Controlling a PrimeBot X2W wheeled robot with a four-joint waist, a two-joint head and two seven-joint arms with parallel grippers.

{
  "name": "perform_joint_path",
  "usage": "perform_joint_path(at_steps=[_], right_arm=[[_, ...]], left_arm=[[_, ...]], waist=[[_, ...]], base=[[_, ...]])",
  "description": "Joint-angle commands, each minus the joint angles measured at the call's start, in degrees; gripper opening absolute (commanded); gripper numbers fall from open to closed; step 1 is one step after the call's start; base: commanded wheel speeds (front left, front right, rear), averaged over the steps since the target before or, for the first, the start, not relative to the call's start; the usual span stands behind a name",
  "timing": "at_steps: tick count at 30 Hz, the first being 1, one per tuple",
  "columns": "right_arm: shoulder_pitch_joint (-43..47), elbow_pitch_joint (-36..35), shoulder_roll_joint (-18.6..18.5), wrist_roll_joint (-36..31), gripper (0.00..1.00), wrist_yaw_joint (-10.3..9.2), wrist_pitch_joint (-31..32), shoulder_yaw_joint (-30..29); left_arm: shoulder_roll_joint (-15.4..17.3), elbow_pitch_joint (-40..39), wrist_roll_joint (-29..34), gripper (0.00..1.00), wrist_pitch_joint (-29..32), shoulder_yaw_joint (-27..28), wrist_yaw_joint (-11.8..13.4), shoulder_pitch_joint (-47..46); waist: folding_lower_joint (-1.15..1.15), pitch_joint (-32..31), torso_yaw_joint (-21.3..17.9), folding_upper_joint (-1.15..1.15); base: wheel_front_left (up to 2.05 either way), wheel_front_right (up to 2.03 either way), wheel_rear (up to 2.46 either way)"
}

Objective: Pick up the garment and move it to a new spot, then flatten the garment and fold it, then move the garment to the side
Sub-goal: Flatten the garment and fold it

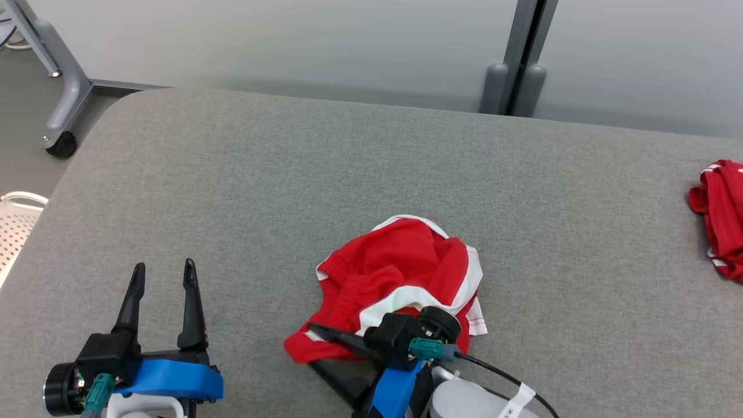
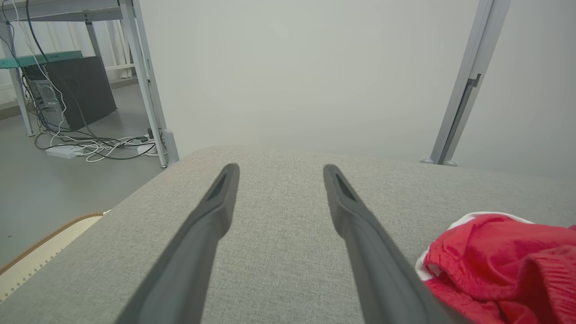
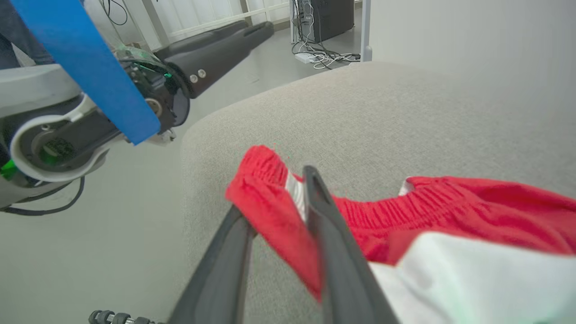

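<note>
Red-and-white shorts (image 1: 400, 261) are bunched up near the front edge of the gray counter (image 1: 290, 174). The waistband corner sits between the right end effector (image 3: 274, 193) fingers, but I can't tell if it's clamped. Left end effector (image 1: 163, 267) is spread wide and holds nothing.

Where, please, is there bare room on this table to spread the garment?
Bare: the far half of the table behind the red-and-white garment, and the stretch between it and the second red garment. Crowded: the near edge, with the left gripper and right gripper.
</note>
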Motion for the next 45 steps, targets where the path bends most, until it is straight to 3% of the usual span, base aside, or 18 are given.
perform_joint_path(at_steps=[1, 6, 15, 19, 27, 34, 39, 45], right_arm=[[0.0, 0.5, -0.3, 0.7, 1.0, 0.01, -0.6, 0.6], [-0.1, 1.7, -0.2, 0.9, 1.0, 0.01, -2.0, -0.8], [1.3, 1.5, -0.9, -4.3, 1.0, 0.01, -3.1, -12.2], [2.9, -0.8, -2.3, -7.1, 1.0, 0.01, -2.7, -16.6], [10.4, -6.8, -4.5, -8.1, 1.0, 0.01, -0.2, -18.4], [15.7, -14.6, -6.0, -10.3, 1.0, 0.01, 0.4, -25.8], [15.2, -18.2, -7.2, -12.6, 1.0, 0.01, 3.2, -33.0], [11.0, -17.8, -7.5, -15.2, 1.0, 0.01, 7.2, -37.5]], left_arm=[[0.0, 0.1, 0.1, 1.0, -0.3, 0.4, 0.0, -0.6], [0.0, 0.3, 0.2, 1.0, -0.3, 1.5, 0.1, -0.1], [0.0, -1.3, 0.4, 1.0, -0.3, 3.7, 0.4, 2.2], [-0.1, -1.8, 0.6, 1.0, -0.3, 4.1, 0.4, 2.4], [-0.4, -2.5, 0.9, 1.0, -0.3, 3.4, 0.6, 3.1], [-0.3, -2.6, 0.8, 1.0, -0.3, 4.6, 0.6, 3.7], [-0.3, -2.7, 0.9, 1.0, -0.3, 4.6, 0.4, 3.5], [-0.4, -2.7, 0.9, 1.0, -0.3, 4.3, 0.3, 2.2]], waist=[[0.0, 0.0, -0.2, 0.0], [0.0, -0.4, -1.8, 0.0], [0.0, -1.3, -5.4, 0.0], [0.0, -1.0, -6.2, 0.0], [0.0, -1.2, -6.1, 0.0], [0.0, -1.5, -6.7, 0.0], [0.0, -1.2, -7.2, 0.0], [0.0, -0.6, -7.1, 0.0]], base=[[0.0, 0.0, 0.0], [0.0, 0.0, 0.0], [0.0, 0.0, 0.0], [0.0, 0.0, 0.0], [0.0, 0.0, 0.0], [0.0, 0.0, 0.0], [0.0, 0.0, 0.0], [0.0, 0.0, 0.0]])
